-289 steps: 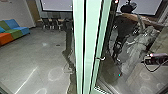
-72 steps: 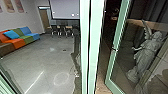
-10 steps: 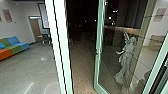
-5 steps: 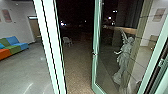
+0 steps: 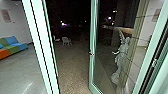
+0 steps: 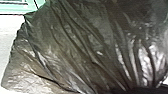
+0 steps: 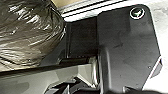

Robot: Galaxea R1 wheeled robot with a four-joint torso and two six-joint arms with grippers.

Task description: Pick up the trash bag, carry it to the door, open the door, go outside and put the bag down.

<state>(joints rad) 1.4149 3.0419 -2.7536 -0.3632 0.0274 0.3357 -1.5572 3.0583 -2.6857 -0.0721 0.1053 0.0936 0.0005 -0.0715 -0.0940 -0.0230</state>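
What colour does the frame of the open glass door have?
The door frame is light green, seen best in the head view.

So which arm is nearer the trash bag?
Left, it seems: its wrist camera looks closely onto the trash bag, near the gathered folds. The right arm's camera sees the bag farther off, beside the robot's dark plate.

No text, label, brand, number or sign is legible in any current view. The wall panel [image 5: 6,15] at the left (head view) presents no readable lettering. The round fitting [image 7: 137,12] on the robot's dark plate [image 7: 127,40] (right wrist view) presents no readable character.
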